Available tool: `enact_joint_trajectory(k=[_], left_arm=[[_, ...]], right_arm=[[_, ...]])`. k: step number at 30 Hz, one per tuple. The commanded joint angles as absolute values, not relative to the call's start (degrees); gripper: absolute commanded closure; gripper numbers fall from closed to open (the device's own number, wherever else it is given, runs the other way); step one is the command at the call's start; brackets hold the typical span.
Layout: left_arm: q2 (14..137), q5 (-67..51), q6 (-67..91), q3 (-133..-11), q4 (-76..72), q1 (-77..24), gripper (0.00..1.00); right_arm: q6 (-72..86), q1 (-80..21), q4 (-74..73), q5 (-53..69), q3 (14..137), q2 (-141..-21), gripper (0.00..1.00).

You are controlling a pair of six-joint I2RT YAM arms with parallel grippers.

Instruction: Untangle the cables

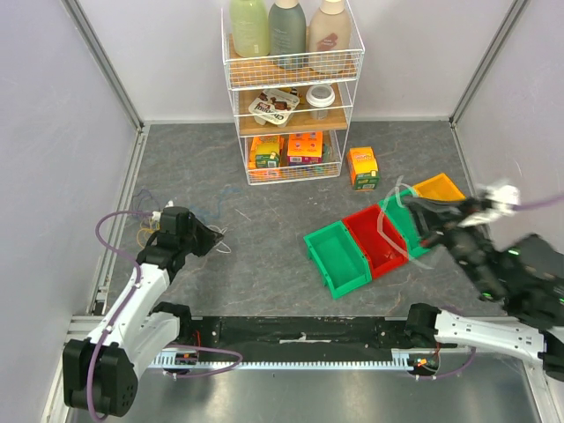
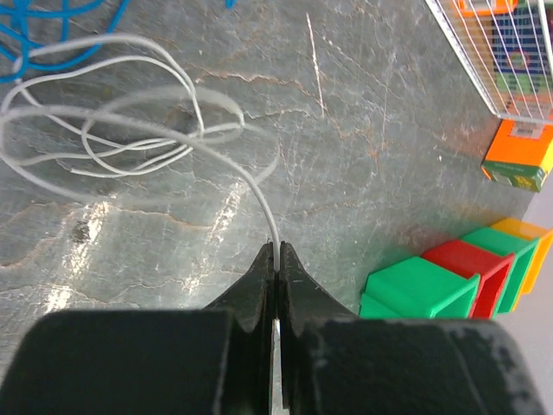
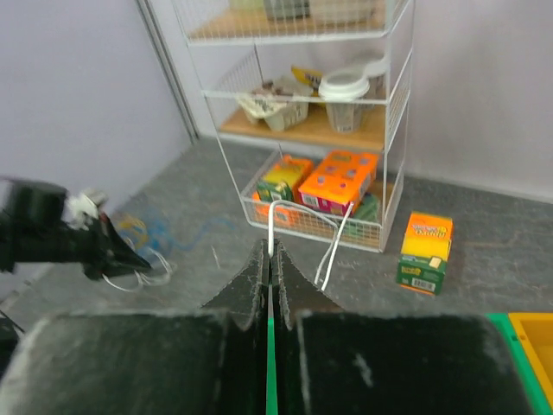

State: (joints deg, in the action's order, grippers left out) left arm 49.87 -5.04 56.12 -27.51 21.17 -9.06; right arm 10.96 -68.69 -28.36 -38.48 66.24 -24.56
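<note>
My left gripper (image 2: 276,252) is shut on one white cable (image 2: 259,194) just above the floor. That cable runs back into a loose bundle of white loops (image 2: 112,130), with a blue cable (image 2: 43,39) beyond it. In the top view the left gripper (image 1: 218,245) sits at the left, beside the pile of cables (image 1: 154,225). My right gripper (image 3: 270,252) is shut on a second white cable (image 3: 333,238), a short arched piece hanging free. In the top view the right gripper (image 1: 421,220) holds this cable (image 1: 389,216) raised above the bins.
A white wire rack (image 1: 291,106) with bottles and boxes stands at the back centre. An orange box (image 1: 362,167) stands to its right. A row of green (image 1: 337,257), red (image 1: 377,240) and yellow (image 1: 438,187) bins lies at centre right. Aluminium frame posts line both sides.
</note>
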Motion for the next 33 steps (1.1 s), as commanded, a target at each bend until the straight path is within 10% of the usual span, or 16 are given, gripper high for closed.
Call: enact_joint_trajectory(k=[1, 15, 33], left_arm=[[48.4, -9.2, 51.2, -29.8, 22.3, -8.9, 0.98], [46.3, -11.8, 49.5, -30.1, 24.4, -8.9, 0.98], [43.9, -17.4, 43.5, -37.7, 27.8, -8.9, 0.98]], right_arm=[[10.3, -68.8, -28.8, -42.7, 67.4, -35.1, 1.0], [9.4, -67.6, -27.8, -51.2, 68.1, -51.1, 1.0], [31.5, -58.4, -35.9, -33.1, 49.8, -58.3, 1.0]])
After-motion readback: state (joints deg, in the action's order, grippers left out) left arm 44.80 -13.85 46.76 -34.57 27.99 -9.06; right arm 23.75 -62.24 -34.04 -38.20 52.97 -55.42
